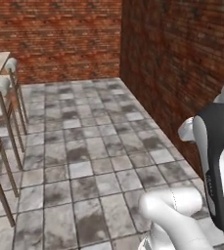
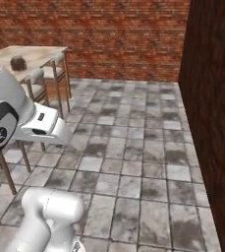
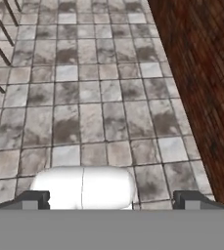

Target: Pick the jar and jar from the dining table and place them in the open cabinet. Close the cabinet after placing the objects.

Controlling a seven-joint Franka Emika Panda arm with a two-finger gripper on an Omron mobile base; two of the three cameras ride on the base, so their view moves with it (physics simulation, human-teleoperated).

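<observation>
The pincer [image 3: 112, 199] was held wide and empty above the grey tiled floor [image 3: 89, 97], presumably for travelling, while one small dark brown-filled jar [image 2: 18, 63] was left standing on the far marbled beige counter [image 2: 38, 53], well apart.

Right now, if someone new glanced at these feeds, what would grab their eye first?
Red brick walls meeting at a corner behind a mottled grey tiled floor. At far left, the dining table with cushioned chairs carries a small dark jar. In the hand view, the open gripper looks down at bare tiles.
</observation>
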